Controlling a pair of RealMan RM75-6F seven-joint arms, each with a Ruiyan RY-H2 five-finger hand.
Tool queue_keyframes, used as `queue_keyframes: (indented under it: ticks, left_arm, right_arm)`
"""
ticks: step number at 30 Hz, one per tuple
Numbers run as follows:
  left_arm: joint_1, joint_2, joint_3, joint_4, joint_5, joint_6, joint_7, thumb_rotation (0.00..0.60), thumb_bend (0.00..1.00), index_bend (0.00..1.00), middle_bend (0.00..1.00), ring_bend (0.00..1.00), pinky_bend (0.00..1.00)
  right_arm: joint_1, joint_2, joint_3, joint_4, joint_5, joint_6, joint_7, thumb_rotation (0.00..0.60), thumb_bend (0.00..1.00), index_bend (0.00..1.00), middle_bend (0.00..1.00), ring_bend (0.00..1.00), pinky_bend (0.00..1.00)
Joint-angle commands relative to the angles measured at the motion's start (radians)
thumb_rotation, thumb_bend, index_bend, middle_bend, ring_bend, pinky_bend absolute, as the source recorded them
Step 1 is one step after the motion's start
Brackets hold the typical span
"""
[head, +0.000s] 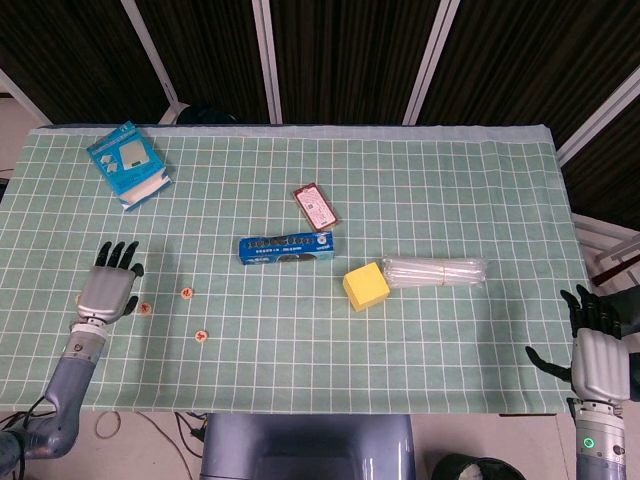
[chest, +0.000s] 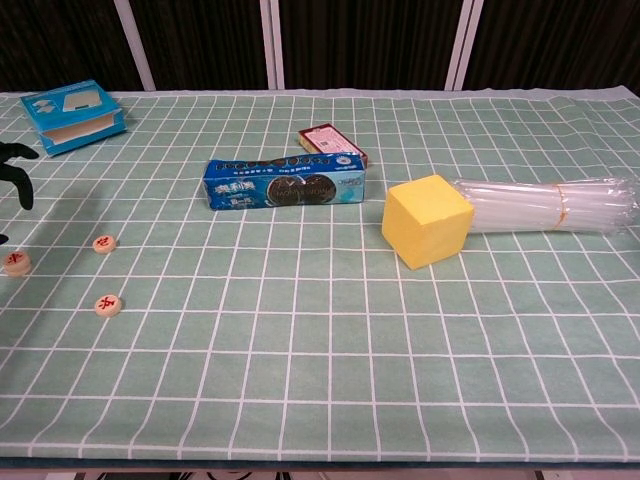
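The left hand (head: 108, 287), empty with fingers spread, hovers just left of the nearest round game piece (head: 144, 308), likely a light, stiff, low disc that slips easily, so pinch it across its rim.

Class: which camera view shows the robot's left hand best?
The head view: the whole left hand shows, fingers apart, holding nothing, beside a disc. The chest view catches only dark fingertips at its left edge.

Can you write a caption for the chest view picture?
Cookie pack, yellow block and round game pieces on a green checked tablecloth.
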Motion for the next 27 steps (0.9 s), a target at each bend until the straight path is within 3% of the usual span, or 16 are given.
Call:
queue_keyframes:
  ticks: [1, 7, 13, 18, 27]
  left_arm:
    - [-0.017, 0.030, -0.024, -0.047, 0.003, -0.020, -0.038, 0.600, 0.28, 0.36, 0.04, 0.00, 0.00]
    - [-0.054, 0.071, -0.048, -0.161, 0.037, -0.025, -0.045, 0.600, 0.22, 0.33, 0.04, 0.00, 0.00]
    - [-0.081, 0.035, -0.046, -0.245, -0.015, 0.001, 0.122, 0.600, 0.21, 0.34, 0.04, 0.00, 0.00]
    - [-0.097, -0.022, -0.052, -0.241, -0.086, 0.036, 0.234, 0.600, 0.21, 0.36, 0.04, 0.00, 0.00]
    - [-0.123, -0.086, -0.033, -0.190, -0.136, 0.017, 0.267, 0.600, 0.21, 0.37, 0.05, 0.00, 0.00]
  right_arm:
    - [0.000, 0.000, 0.001, 0.000, 0.000, 0.001, -0.001, 0.600, 0.27, 0.12, 0.05, 0.01, 0.00]
    - [0.001, 0.000, 0.003, 0.000, 0.006, -0.001, 0.002, 0.600, 0.27, 0.12, 0.05, 0.01, 0.00]
    - [-0.002, 0.006, 0.006, -0.006, 0.012, -0.002, 0.012, 0.600, 0.27, 0.12, 0.05, 0.01, 0.00]
    - [-0.003, 0.009, 0.007, -0.007, 0.015, -0.003, 0.020, 0.600, 0.27, 0.12, 0.05, 0.01, 0.00]
    - [-0.001, 0.010, 0.007, -0.008, 0.017, -0.009, 0.024, 0.600, 0.27, 0.12, 0.05, 0.01, 0.00]
